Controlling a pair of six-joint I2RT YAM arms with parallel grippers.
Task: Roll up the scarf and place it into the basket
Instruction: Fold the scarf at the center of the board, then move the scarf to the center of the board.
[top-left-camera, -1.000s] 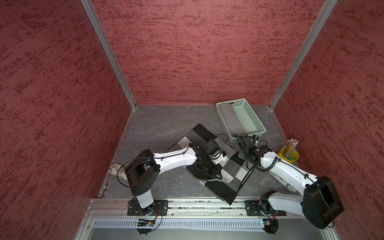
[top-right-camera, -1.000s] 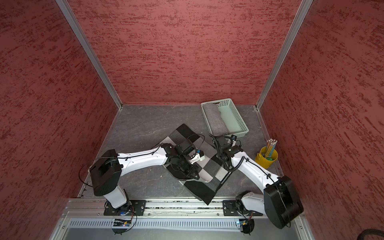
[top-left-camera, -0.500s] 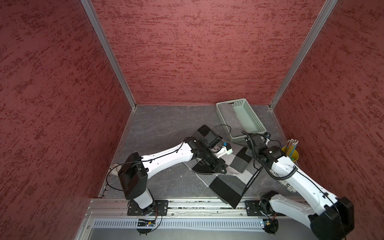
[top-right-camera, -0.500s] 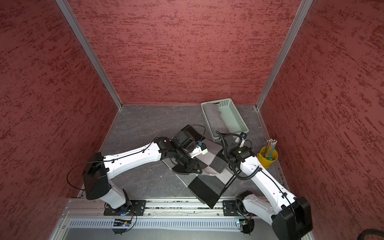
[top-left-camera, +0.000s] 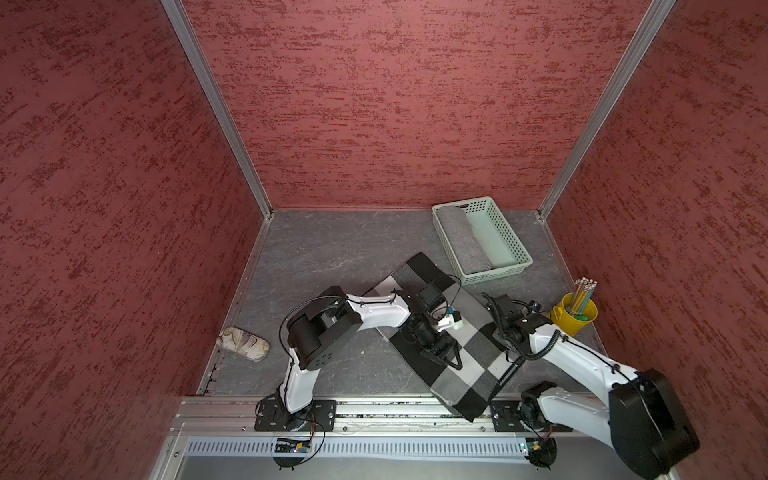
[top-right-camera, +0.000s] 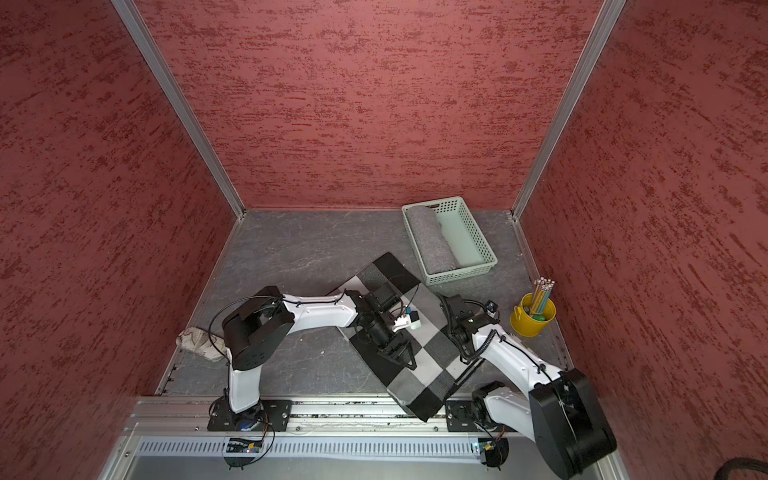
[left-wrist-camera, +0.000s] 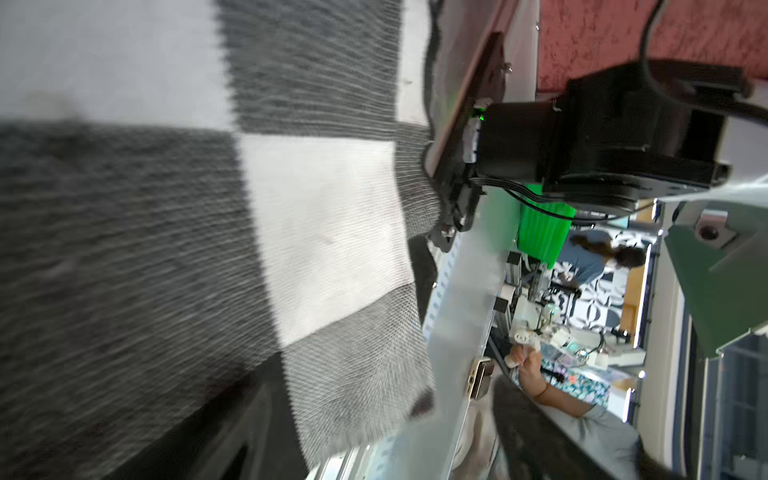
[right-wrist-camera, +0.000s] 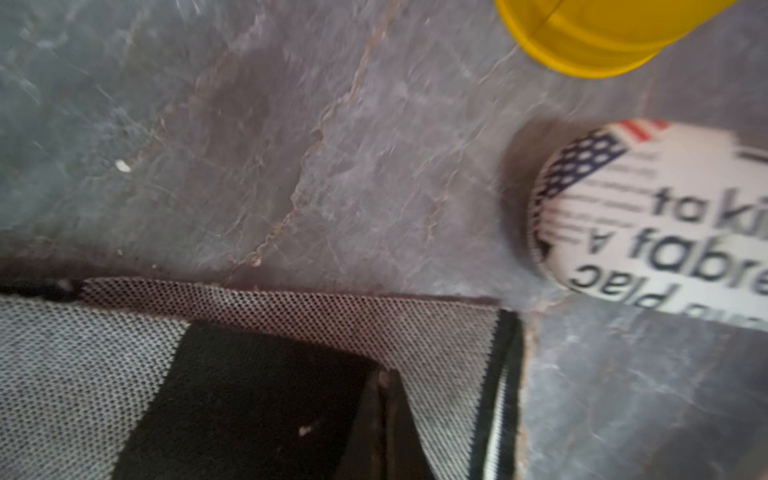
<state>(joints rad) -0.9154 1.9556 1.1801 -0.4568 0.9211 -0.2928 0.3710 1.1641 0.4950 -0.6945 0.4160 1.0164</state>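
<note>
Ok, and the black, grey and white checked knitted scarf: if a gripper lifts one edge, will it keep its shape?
Probably not. The scarf lies flat as a thin knit, and its near end drapes over the metal front rail, so it would likely sag and fold. It looks light. Its coarse weave in the wrist views suggests little slipping.

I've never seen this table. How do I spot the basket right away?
Go to the far right corner of the grey table. The basket sits there, just past the far end of the black-and-white checked scarf. It is a pale mint-green rectangle with holey sides and a rolled grey cloth inside, unlike the round yellow pencil cup nearby.
</note>
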